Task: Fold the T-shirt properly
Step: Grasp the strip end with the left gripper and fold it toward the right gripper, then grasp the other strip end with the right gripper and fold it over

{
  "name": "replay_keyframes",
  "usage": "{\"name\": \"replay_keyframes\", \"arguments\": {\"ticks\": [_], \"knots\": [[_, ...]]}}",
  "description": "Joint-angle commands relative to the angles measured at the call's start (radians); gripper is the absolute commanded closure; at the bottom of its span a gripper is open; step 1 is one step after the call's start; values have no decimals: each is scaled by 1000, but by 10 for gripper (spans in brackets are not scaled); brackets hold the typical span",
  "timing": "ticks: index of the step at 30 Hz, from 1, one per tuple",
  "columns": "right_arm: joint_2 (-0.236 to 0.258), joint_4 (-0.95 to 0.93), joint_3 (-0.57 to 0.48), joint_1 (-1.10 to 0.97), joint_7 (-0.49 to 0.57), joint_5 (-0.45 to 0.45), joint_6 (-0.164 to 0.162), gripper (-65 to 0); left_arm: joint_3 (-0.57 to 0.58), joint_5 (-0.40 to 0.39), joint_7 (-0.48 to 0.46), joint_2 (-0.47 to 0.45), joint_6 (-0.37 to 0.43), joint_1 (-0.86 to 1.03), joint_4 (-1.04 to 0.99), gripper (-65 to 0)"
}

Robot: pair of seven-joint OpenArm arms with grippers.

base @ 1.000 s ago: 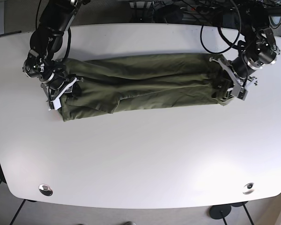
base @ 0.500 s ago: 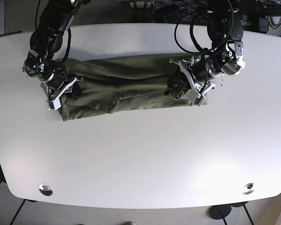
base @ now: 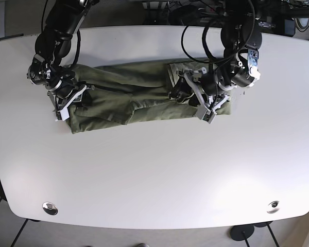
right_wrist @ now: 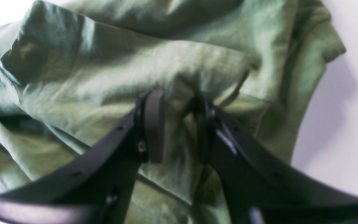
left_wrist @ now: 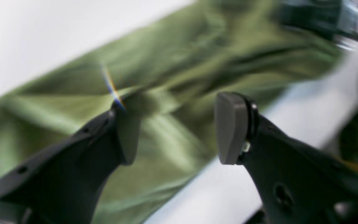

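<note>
An olive-green T-shirt (base: 129,95) lies as a long folded band on the white table (base: 154,175). Its right end is doubled over toward the middle. My left gripper (base: 194,99) hovers over that doubled part. In the left wrist view the left gripper (left_wrist: 179,127) has its jaws wide apart, with blurred green cloth (left_wrist: 172,62) below and nothing between the pads. My right gripper (base: 67,100) is at the shirt's left end. In the right wrist view the right gripper (right_wrist: 179,124) is shut on a bunch of the shirt's cloth (right_wrist: 135,68).
Black cables (base: 206,10) hang behind the table's far edge. Two metal fittings sit near the front edge, one on the left (base: 50,208) and one on the right (base: 273,206). Bare white tabletop surrounds the shirt.
My left arm has swept leftward from the shirt's right end toward its middle, dragging that end over the band. The shirt is now shorter. My right arm has stayed put.
</note>
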Motion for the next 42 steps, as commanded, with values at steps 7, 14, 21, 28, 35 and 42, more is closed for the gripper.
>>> {"name": "replay_keyframes", "arguments": {"ticks": [7, 14, 21, 28, 35, 42], "knots": [[6, 10, 1, 12, -14, -8, 4, -165, -49, -14, -25, -90, -4, 21, -52, -65], [4, 9, 1, 9, -14, -8, 4, -165, -15, -16, -100, -87, -4, -40, -205, -64], [4, 9, 1, 7, -14, -8, 4, -165, 221, -17, -238, -76, -4, -203, -357, -65], [6, 58, 5, 7, -14, 53, 4, -171, 247, -19, -316, -114, -4, -180, -205, -63], [45, 65, 27, 43, -43, 118, -7, -187, -38, -19, -425, -151, -4, 133, -60, -63], [93, 47, 196, 64, -95, 154, 2, -566, -188, -23, -527, -137, -137, 259, -138, -63]]}}
